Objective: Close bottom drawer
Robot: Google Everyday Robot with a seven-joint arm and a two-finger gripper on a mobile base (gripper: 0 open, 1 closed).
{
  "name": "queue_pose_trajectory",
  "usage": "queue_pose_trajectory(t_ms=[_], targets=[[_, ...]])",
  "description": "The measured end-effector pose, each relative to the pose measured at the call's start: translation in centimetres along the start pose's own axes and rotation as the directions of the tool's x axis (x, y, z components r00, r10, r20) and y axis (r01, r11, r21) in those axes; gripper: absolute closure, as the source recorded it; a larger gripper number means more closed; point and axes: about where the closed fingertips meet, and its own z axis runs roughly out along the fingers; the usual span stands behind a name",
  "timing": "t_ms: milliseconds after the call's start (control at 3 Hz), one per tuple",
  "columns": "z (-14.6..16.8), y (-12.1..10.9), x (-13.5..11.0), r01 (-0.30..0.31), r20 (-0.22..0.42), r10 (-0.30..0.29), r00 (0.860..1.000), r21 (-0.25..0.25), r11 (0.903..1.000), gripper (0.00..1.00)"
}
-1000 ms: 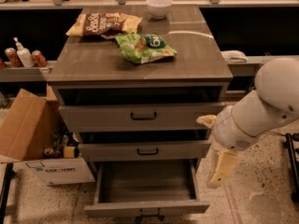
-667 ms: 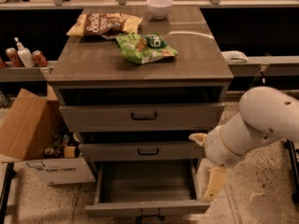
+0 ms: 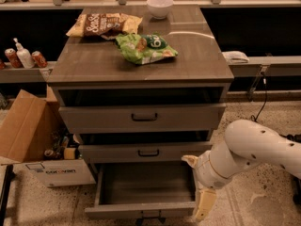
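Observation:
The bottom drawer (image 3: 141,210) is the lowest of three in a grey-brown wood-grain cabinet (image 3: 141,65). It is pulled far out, and its plain grey inside (image 3: 146,182) holds nothing I can see. Its slim front panel lies at the bottom edge of the view. My gripper (image 3: 201,197), on a white arm (image 3: 254,149) coming in from the right, hangs at the drawer's front right corner, beside its right wall. I cannot tell whether it touches the drawer.
The top drawer (image 3: 141,117) and middle drawer (image 3: 146,152) stand slightly out. Two chip bags (image 3: 146,47) and a white bowl (image 3: 160,6) lie on the cabinet top. An open cardboard box (image 3: 28,135) stands on the floor at the left. A cable (image 3: 258,98) hangs at the right.
My arm and gripper have moved left and down, from beside the middle drawer to the bottom drawer's front right corner. The drawer has not visibly moved.

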Motion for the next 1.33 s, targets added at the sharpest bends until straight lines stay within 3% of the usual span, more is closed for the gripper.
queue_pose_trajectory(t_ms=[667,1000,1333], targets=[[8.2,-0.7,3.7,-0.066,-0.053,0.063,0.997,-0.063,0.9958,0.0],[12.3,-0.2,5.5,-0.1,-0.041,0.097,0.994,-0.09,0.9908,0.0],[17.8,1.6,7.9,-0.155,0.004,0.157,0.988,-0.138,0.9781,0.0]])
